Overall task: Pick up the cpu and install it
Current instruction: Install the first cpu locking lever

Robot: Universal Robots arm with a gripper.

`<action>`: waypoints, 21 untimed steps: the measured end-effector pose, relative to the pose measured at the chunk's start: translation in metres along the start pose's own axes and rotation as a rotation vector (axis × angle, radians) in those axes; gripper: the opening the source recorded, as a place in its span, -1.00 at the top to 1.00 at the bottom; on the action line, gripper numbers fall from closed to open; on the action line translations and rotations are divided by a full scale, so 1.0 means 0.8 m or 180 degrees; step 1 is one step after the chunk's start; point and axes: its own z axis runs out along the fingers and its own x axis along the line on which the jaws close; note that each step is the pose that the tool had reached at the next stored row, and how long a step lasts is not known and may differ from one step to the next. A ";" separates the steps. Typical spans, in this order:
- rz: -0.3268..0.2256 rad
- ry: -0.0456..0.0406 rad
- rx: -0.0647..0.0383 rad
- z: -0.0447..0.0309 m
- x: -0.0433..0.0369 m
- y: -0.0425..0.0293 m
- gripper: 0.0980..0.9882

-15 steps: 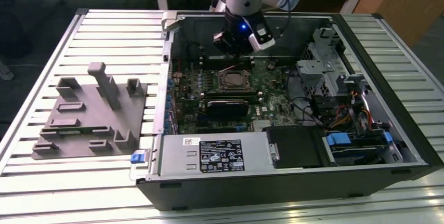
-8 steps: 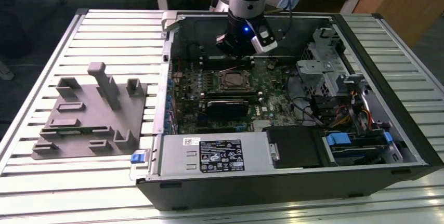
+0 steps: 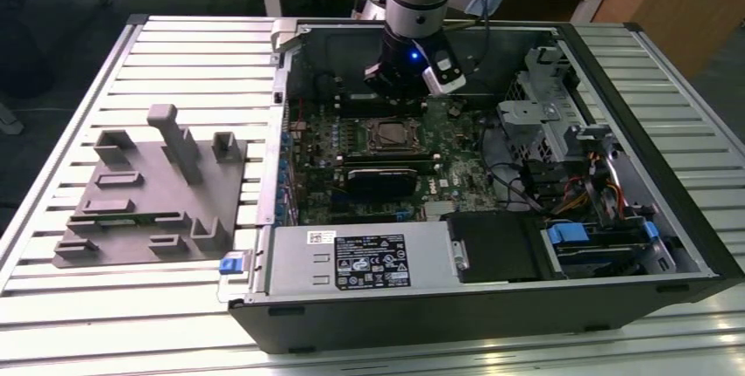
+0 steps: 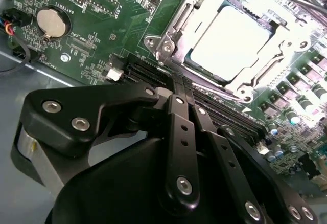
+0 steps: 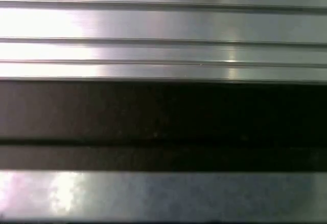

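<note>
One cpu (image 4: 235, 37) sits in the socket (image 4: 204, 9) already; gripper (image 3: 402, 88) hovers just above the board (image 3: 466, 171); it holds nothing.

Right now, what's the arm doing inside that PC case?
The arm's gripper hangs inside the open computer case, just past the motherboard socket as the exterior view sees it. In the second wrist view the cpu lies in the socket frame, silvery top up, apart from the gripper. The grey fixture sits on the table at the exterior view's left.
</note>
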 end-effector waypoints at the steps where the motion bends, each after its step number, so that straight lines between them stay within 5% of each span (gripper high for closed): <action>1: 0.0000 0.0000 0.0001 0.0009 0.000 -0.0001 0.98; 10: -0.0001 -0.0001 0.0006 -0.0002 -0.001 0.0001 0.98; 21: -0.0002 0.0000 0.0120 0.0073 0.000 -0.0005 0.98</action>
